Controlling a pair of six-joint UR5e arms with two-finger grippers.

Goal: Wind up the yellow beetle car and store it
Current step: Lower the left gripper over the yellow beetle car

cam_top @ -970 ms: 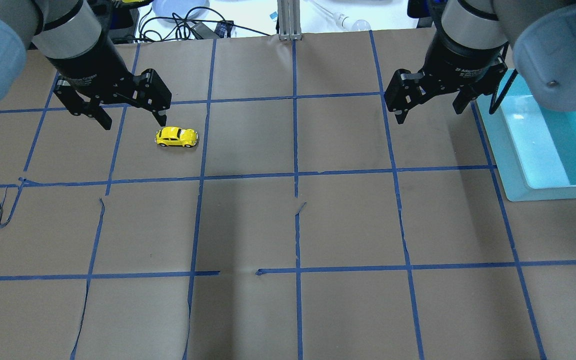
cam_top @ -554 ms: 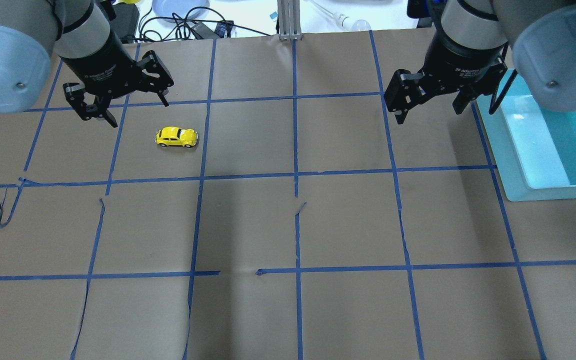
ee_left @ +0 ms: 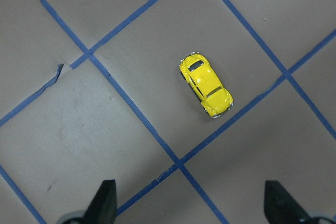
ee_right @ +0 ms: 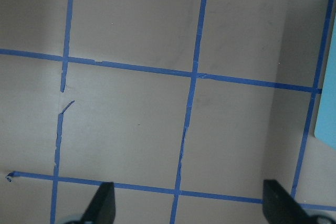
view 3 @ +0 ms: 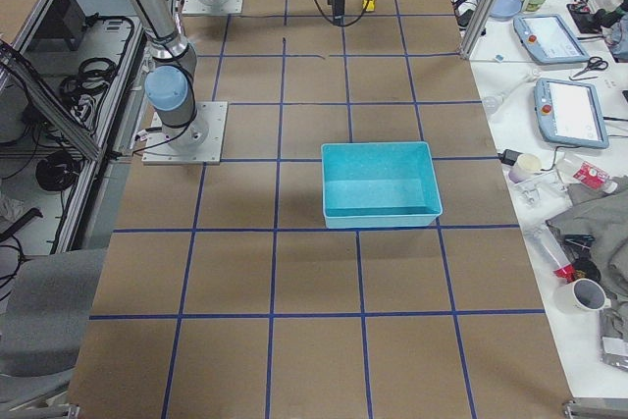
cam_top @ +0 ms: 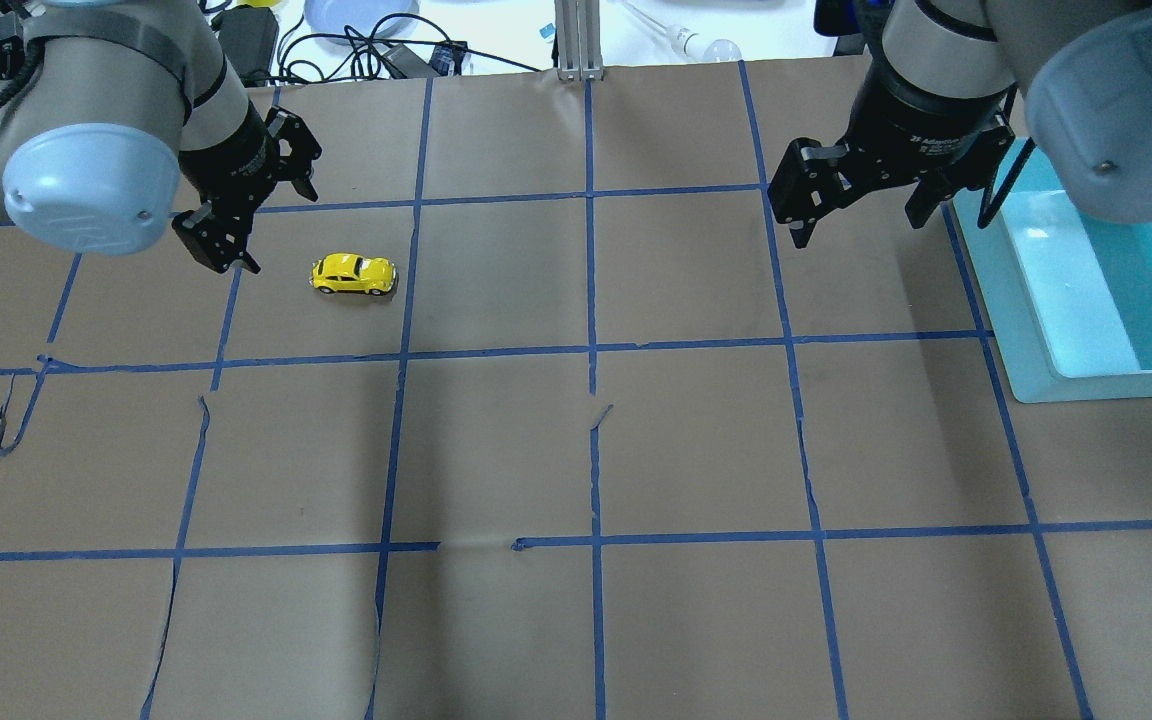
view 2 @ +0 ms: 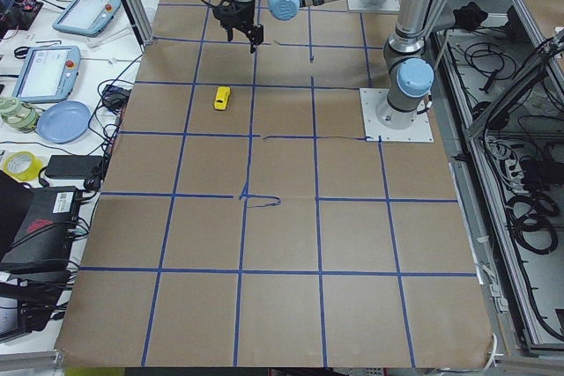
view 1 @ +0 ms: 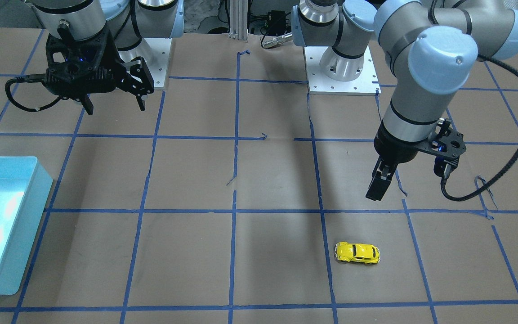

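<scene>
The yellow car (cam_top: 354,274) sits on the table (cam_top: 696,450) near the left gripper (ee_left: 192,202), fingers spread and empty; the right gripper (ee_right: 188,203) gapes too; the car looks light, hard, glossy, likely slippery; best pinched across its doors, low down.

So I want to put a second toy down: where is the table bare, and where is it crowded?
Bare: the squares between the yellow beetle car and the teal bin, and the rows between the car and the robot's bases. Crowded: around the car, where the open left pincer hovers, and beside the bin, under the open right pincer.
</scene>
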